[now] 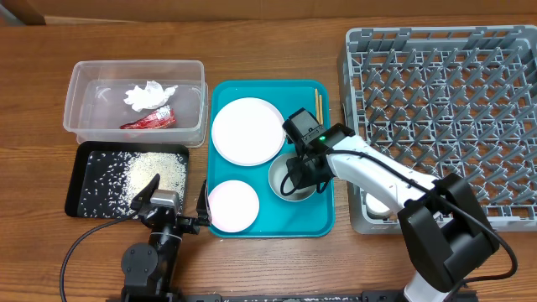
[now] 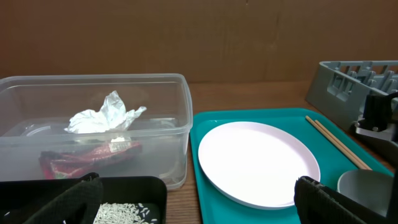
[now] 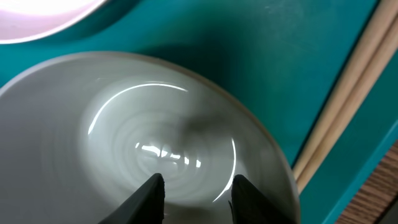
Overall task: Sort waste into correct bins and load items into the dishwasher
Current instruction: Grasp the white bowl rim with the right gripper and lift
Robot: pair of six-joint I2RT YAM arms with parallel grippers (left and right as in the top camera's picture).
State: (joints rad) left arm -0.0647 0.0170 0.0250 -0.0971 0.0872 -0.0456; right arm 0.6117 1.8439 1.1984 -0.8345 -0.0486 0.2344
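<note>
My right gripper is open, both fingers hanging just above the inside of a grey-white bowl on the teal tray. A large plate, a smaller plate and the chopsticks lie on the same tray. My left gripper is open and empty, raised between the black tray of rice and the teal tray. The clear tub holds the tissue and red wrapper.
The teal tray sits mid-table. The grey dish rack fills the right side; a small white dish sits at its front left corner under my right arm. Bare wooden table lies in front.
</note>
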